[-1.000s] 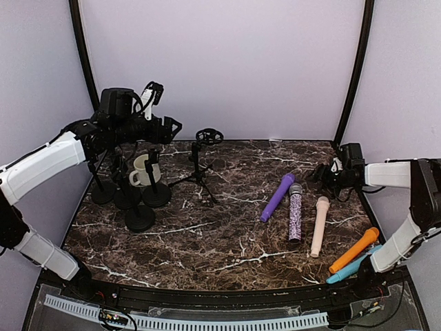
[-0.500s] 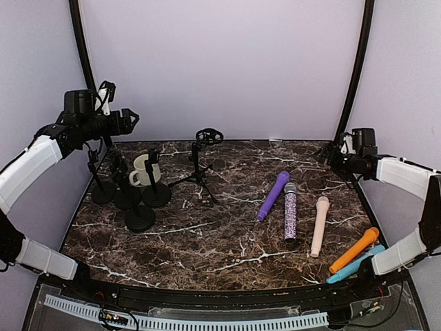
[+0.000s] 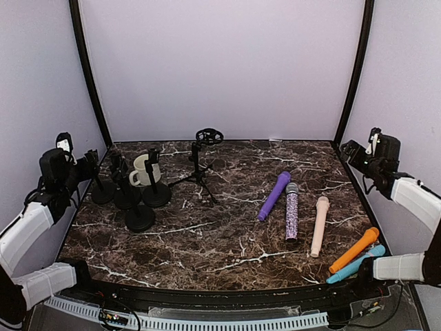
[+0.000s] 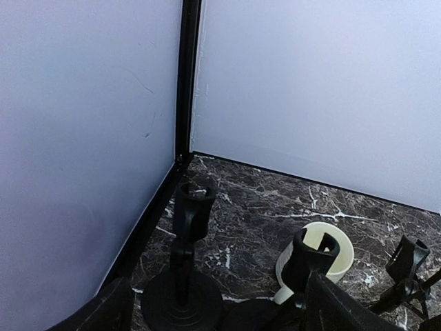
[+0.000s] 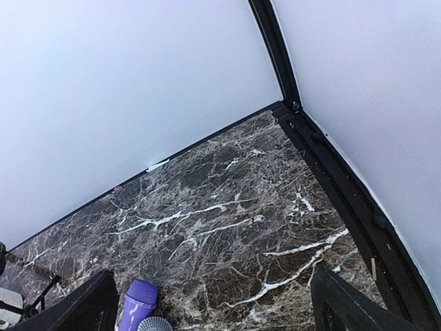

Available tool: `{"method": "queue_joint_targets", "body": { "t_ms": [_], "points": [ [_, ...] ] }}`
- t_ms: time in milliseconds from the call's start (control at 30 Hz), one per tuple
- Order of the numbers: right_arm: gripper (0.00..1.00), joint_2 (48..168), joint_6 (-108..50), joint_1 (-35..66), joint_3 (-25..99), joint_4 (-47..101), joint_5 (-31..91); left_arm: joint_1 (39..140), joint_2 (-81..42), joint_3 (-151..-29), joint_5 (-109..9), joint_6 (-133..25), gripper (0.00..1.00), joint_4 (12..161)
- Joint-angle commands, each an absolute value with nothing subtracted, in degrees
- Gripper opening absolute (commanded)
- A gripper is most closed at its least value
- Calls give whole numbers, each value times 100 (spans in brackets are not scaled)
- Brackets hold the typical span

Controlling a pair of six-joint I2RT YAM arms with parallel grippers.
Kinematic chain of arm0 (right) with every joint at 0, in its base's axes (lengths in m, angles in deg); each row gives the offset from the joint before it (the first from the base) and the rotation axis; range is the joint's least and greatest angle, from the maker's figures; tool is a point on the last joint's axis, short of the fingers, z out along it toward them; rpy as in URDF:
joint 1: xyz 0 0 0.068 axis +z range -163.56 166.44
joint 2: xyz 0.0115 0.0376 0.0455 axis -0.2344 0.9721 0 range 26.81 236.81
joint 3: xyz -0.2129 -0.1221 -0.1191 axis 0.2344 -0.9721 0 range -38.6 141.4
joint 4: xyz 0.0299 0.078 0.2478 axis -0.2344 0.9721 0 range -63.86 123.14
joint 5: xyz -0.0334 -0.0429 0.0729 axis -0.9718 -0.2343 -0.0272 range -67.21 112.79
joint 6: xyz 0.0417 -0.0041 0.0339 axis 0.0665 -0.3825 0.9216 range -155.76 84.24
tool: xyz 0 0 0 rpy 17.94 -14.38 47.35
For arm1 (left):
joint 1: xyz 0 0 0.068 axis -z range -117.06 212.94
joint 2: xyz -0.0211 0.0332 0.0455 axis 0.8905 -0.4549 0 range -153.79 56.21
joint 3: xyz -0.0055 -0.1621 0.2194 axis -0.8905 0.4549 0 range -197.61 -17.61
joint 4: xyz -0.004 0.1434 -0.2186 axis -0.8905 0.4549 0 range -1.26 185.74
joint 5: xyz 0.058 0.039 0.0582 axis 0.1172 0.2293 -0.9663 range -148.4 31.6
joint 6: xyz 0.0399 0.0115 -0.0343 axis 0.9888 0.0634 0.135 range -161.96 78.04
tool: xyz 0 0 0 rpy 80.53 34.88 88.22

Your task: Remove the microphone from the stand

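Observation:
Several microphones lie loose on the marble table: a purple one point(image 3: 274, 195), a glittery one point(image 3: 292, 212), a cream one point(image 3: 320, 225), an orange one point(image 3: 354, 249) and a teal one point(image 3: 355, 265). Several black round-base stands point(image 3: 140, 217) cluster at the left, and their clips look empty. A tripod stand point(image 3: 200, 162) with a ring mount stands to the right of them. My left gripper point(image 3: 86, 165) is open and empty at the left edge, beside the stands. In the left wrist view it point(image 4: 220, 317) faces an empty stand clip point(image 4: 195, 207). My right gripper point(image 3: 351, 153) point(image 5: 213, 310) is open and empty at the far right.
A cream ribbed cup point(image 3: 142, 169) point(image 4: 324, 252) sits among the stands. The purple microphone's head point(image 5: 141, 296) and the glittery one's grey head point(image 5: 155, 324) show in the right wrist view. Black frame posts point(image 3: 86, 69) and lilac walls enclose the table.
The left arm has dropped from high above the stands down to the left edge. The right arm has pulled back to the far right edge. The purple and glittery microphones have shifted slightly; the other microphones and the stands have not moved.

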State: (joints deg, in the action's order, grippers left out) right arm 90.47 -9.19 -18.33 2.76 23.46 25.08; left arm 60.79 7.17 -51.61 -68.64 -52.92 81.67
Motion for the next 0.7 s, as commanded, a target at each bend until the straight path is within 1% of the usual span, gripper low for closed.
{"method": "queue_joint_targets", "body": {
  "t_ms": [0,100,233,400,467,533,667],
  "points": [
    [99,8518,-1341,-1847,-471,1023,1958,6060,1112,-4083,-7403,-5111,89,6546],
    [99,8220,-1565,-1841,-1118,193,1709,6065,1004,-3466,-7095,-4799,89,5421],
    [99,8134,-1747,-1839,-2209,-1389,1292,6063,543,-2671,-6717,-4597,86,4038],
    [99,8619,-2267,-1839,-3065,-2831,1088,6065,293,-2337,-6647,-4504,86,3826],
    [99,8816,-2440,-1839,-3251,-3293,1054,6065,150,-2173,-6670,-4373,87,3518],
    [99,8904,-2507,-1839,-3224,-3274,1081,6060,-37,-2069,-6684,-4296,88,3131],
    [99,9136,-2508,-1839,-3342,-3674,1121,6065,-378,-2114,-6672,-4350,89,2995]
  ]
}}
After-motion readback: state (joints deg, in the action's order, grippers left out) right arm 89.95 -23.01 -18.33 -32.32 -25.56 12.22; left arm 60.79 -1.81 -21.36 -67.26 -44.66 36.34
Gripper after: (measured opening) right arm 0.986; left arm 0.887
